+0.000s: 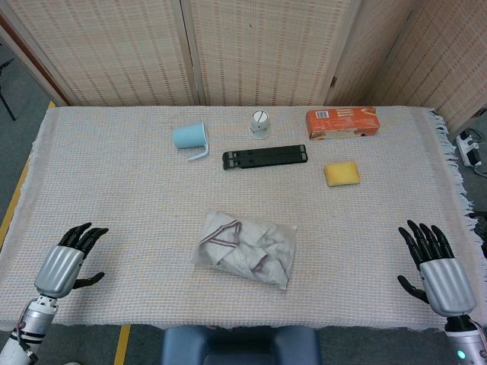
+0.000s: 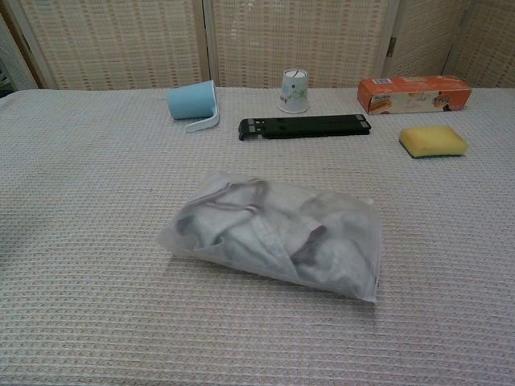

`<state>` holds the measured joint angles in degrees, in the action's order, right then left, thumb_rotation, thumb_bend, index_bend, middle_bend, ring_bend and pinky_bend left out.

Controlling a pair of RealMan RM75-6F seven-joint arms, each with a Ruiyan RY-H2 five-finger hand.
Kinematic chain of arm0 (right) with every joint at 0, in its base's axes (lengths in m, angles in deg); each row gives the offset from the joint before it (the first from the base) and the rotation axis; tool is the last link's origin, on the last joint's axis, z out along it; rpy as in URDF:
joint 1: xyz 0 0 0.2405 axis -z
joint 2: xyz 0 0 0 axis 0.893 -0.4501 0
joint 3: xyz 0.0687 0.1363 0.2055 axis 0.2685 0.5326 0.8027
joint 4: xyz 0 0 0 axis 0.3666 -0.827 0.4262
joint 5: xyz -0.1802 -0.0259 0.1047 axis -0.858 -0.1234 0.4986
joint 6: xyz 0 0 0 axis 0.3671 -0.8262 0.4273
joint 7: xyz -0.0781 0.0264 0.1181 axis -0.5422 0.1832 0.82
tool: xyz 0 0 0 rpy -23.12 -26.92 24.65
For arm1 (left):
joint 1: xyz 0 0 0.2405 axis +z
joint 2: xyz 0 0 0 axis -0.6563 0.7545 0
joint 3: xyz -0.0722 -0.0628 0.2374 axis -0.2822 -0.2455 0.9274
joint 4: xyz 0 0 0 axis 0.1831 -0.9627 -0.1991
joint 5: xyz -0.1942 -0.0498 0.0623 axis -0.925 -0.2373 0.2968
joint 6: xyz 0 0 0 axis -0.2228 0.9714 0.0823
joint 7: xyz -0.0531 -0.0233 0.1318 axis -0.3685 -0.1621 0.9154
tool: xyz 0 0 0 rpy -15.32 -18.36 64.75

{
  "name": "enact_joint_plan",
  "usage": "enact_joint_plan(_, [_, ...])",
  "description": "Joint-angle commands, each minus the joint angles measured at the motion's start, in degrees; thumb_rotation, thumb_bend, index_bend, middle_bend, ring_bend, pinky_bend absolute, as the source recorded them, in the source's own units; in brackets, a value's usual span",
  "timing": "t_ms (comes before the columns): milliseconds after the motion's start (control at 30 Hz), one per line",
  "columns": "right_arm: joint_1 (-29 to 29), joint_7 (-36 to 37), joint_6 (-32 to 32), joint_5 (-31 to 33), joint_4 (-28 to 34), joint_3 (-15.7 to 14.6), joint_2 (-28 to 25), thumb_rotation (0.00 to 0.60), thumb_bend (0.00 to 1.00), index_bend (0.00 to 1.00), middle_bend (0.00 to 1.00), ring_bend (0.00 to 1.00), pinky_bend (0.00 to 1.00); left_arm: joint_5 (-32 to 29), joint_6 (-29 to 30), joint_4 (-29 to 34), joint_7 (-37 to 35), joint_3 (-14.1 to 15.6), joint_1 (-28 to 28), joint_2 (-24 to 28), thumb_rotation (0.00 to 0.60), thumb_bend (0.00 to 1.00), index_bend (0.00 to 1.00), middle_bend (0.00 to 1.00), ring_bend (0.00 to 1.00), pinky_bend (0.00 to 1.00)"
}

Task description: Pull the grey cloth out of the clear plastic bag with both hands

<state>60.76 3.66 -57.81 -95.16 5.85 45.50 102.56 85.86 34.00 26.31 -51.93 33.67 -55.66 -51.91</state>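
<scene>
A clear plastic bag lies flat in the middle of the table, nearer the front edge, with the crumpled grey cloth inside it. The chest view shows the bag and the cloth close up, with no hand on them. My left hand is above the front left of the table, fingers apart and holding nothing. At the front right, my right hand is likewise spread and empty. Both hands are far from the bag and appear only in the head view.
At the back lie a tipped light-blue cup, a small white cup, a black folded stand, an orange box and a yellow sponge. A woven mat covers the table.
</scene>
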Motion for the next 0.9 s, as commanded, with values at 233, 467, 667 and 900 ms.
enact_joint_plan(233, [0.5, 0.7, -1.1, -0.3, 0.3, 0.0, -0.5, 0.6, 0.15, 0.0, 0.0, 0.0, 0.0, 7.6, 4.0, -1.1, -3.9, 1.6, -0.6, -3.6, 0.6, 0.15, 0.2, 0.38, 0.25, 0.37])
enact_joint_plan(467, [0.4, -0.6, -0.5, -0.4, 0.2, -0.2, 0.1, 0.6, 0.15, 0.0, 0.0, 0.0, 0.0, 13.6, 2.7, -4.7, -0.7, 1.5, -4.1, -14.4, 0.6, 0.15, 0.31, 0.97, 0.89, 0.92])
enact_joint_plan(667, [0.1, -1.2, 0.3, -0.4, 0.2, -0.2, 0.4, 0.6, 0.15, 0.0, 0.0, 0.0, 0.0, 11.3, -3.4, -5.8, 6.0, -0.8, -7.1, -21.1, 0.6, 0.15, 0.37, 1.0, 1.0, 1.0])
enact_joint_plan(900, [-0.1, -1.5, 1.0, 0.4, 0.0, 0.0, 0.6, 0.6, 0.15, 0.0, 0.0, 0.0, 0.0, 8.5, -6.3, -7.6, 10.4, -3.1, -9.1, -26.4, 0.6, 0.2, 0.41, 1.0, 1.0, 1.0])
